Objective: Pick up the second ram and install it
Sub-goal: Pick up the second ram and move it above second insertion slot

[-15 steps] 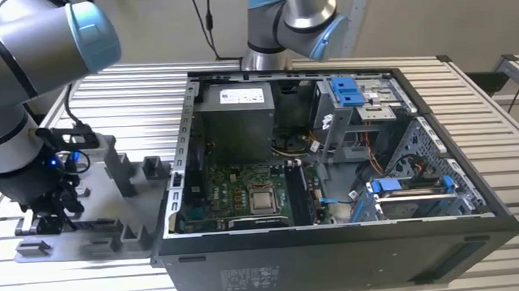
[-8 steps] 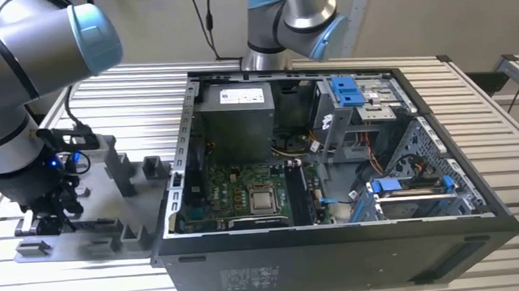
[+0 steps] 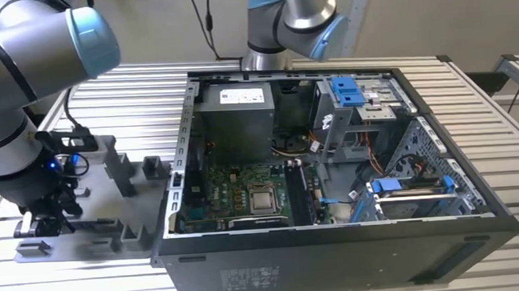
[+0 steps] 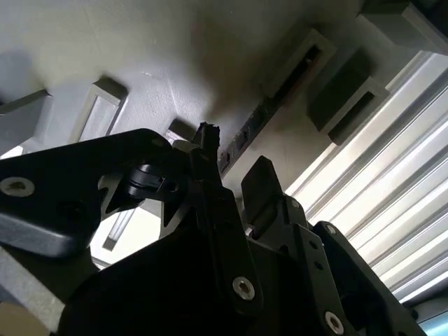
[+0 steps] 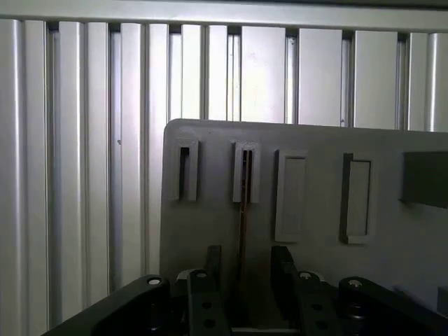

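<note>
On slatted table point(image 5: 84, 175): ram point(image 5: 243, 210) in grey tray point(image 5: 210, 231).

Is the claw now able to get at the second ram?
Probably yes: in the first wrist view the open claw straddles the second ram standing in the holder tray, with nothing between them.

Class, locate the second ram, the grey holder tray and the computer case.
second ram point(image 5: 243, 217), first wrist view, thin edge
grey holder tray point(image 5: 210, 231), first wrist view, bare flat face
computer case point(image 3: 337, 265), exterior view, near side wall
</note>
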### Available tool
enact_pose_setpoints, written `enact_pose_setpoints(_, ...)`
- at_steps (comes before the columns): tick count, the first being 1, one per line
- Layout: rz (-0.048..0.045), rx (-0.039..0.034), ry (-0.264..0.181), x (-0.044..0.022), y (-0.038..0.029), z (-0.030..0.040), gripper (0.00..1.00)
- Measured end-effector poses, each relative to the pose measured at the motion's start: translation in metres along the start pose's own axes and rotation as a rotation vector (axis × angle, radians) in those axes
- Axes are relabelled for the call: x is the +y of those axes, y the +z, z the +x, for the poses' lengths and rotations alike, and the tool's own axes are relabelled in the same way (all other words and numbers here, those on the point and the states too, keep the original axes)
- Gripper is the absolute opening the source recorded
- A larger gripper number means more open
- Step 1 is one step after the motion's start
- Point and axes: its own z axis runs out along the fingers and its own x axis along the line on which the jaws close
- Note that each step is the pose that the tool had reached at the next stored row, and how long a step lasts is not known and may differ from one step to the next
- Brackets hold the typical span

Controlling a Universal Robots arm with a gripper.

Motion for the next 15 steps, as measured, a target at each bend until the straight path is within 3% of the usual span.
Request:
enact_pose_setpoints(5, 0.0382, -0.0003, -0.002, 0.0071, 0.0031, 0.0002, 0.42)
enact_pose_setpoints(15, 0.0437, -0.0003, -0.002, 0.0077, 0.0035, 0.0003, 0.42)
